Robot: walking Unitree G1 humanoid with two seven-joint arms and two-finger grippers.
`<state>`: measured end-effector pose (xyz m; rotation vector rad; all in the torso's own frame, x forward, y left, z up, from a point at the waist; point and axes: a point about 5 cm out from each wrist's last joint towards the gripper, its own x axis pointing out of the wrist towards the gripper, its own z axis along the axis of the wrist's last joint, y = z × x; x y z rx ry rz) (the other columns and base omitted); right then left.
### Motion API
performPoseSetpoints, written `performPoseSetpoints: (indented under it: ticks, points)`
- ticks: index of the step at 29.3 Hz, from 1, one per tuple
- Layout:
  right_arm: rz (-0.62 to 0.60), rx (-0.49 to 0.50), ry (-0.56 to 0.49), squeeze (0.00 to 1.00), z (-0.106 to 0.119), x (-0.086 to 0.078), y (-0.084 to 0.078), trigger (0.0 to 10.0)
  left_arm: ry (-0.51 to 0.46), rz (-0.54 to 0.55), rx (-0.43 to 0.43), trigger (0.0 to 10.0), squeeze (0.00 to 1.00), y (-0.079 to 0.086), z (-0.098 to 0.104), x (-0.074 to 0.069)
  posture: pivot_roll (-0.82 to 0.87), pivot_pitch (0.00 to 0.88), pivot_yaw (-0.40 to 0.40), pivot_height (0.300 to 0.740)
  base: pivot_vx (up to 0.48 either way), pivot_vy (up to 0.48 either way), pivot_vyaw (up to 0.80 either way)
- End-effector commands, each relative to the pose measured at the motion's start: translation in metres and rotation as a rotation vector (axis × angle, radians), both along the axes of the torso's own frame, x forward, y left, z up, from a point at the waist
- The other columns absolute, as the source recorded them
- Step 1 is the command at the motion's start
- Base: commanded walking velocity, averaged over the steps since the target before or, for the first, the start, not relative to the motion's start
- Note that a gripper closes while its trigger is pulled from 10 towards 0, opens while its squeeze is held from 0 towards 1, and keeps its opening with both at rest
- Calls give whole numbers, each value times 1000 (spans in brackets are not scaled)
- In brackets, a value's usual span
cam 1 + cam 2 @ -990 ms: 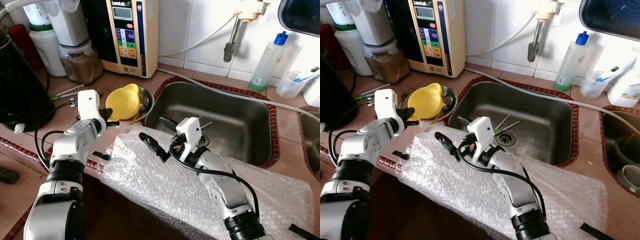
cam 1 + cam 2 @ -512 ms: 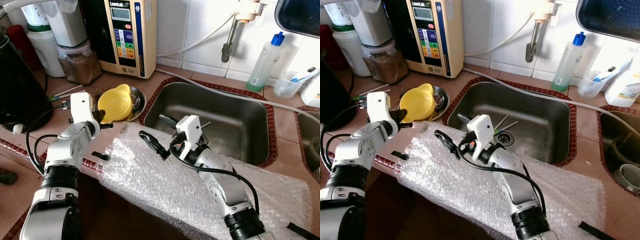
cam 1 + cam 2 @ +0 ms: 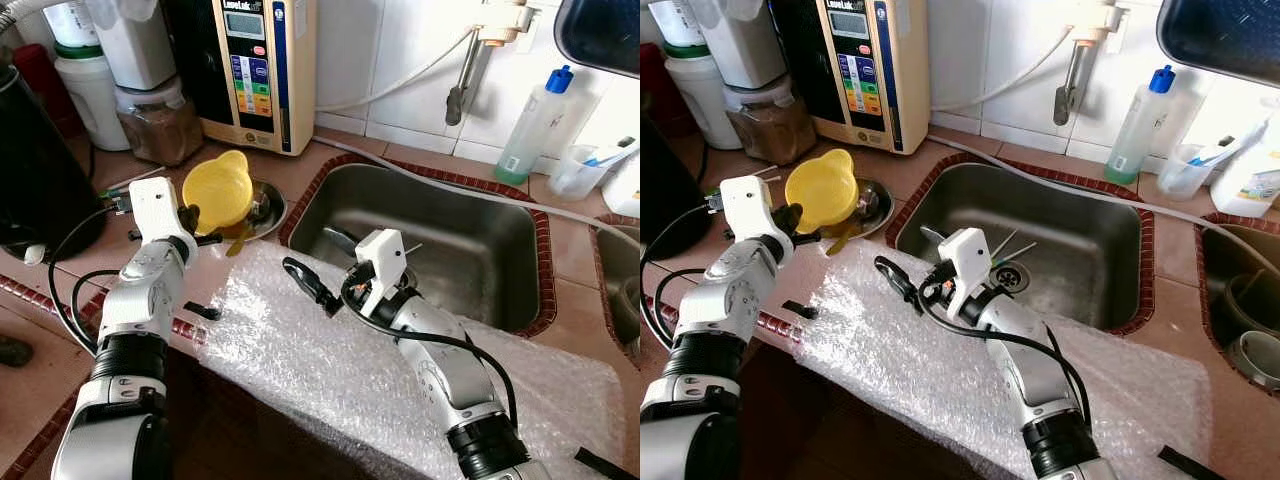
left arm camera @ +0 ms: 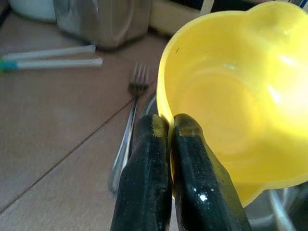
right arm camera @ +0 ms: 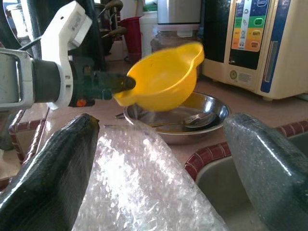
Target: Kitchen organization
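Note:
A yellow bowl (image 3: 218, 192) with a spout hangs tilted just above a steel dish (image 3: 266, 206) on the counter left of the sink. My left gripper (image 4: 169, 126) is shut on the bowl's near rim (image 4: 231, 110), with one finger inside and one outside. The right wrist view has the bowl (image 5: 161, 77) held clear over the dish (image 5: 211, 108), where a spoon (image 5: 192, 120) lies. My right gripper (image 3: 318, 262) stands open over a sheet of bubble wrap (image 3: 320, 370) by the sink's front left corner, holding nothing.
The steel sink (image 3: 470, 240) is to the right. A fork (image 4: 130, 125) lies beside the dish. At the back stand a cream water machine (image 3: 258, 60), a jar of brown powder (image 3: 160, 120) and a blue-capped bottle (image 3: 535, 120). A black appliance (image 3: 35, 170) stands far left.
My left gripper has lifted the yellow bowl out of the steel dish and carried it a little to the left. The right gripper has stayed open over the bubble wrap.

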<state>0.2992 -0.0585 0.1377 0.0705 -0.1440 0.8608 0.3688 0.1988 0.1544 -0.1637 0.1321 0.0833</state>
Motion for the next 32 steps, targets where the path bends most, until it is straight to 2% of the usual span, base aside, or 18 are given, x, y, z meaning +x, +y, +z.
performPoseSetpoints:
  ticks: [1,6,7,9,11,12,15,21,26,29,30,31,32]
  points:
    - [-21,12,-20,0,6,5,-2,10000,-124,-19,15,0,0,-9,26,6,84,0,-6,740,0,0,0]
    - [-59,29,-59,0,16,13,-3,10000,-215,-53,52,0,0,-25,39,10,78,0,-10,740,0,0,0]
    - [-115,37,-93,0,23,19,-6,10000,-252,-80,102,0,0,-35,42,10,74,0,-14,740,0,0,0]
    - [-192,54,-99,0,29,27,-10,10000,-294,-103,114,0,0,-44,47,10,72,0,-16,740,0,0,0]
    - [-218,84,-84,0,32,31,-12,10000,-318,-129,130,0,0,-53,49,10,70,0,-16,740,0,0,0]
    - [-223,89,-96,0,36,32,-13,10000,-318,-164,133,0,0,-63,46,9,67,0,-15,740,0,0,0]
    - [-238,99,-111,0,39,34,-14,10000,-324,-189,124,0,0,-72,43,9,61,0,-12,740,0,0,0]
    - [-344,138,-109,0,41,43,-19,10000,-320,-313,120,0,0,-104,26,0,57,0,-10,740,0,0,0]
    - [-365,152,-105,0,42,45,-18,10000,-325,-355,99,0,0,-115,21,-5,55,0,-8,740,0,0,0]
    - [-417,153,-104,0,45,52,-18,10000,-332,-394,104,0,0,-125,17,-11,56,0,-8,740,0,0,0]
    - [-448,148,-82,0,43,56,-20,7216,-335,-396,101,0,0,-126,17,-12,59,0,-9,740,0,0,0]
    - [-469,145,-65,0,42,59,-21,7216,-337,-398,98,0,0,-126,16,-12,59,0,-9,740,0,0,0]
    - [-496,143,-42,0,40,62,-22,2235,-342,-399,100,0,0,-127,16,-13,62,0,-13,740,0,0,0]
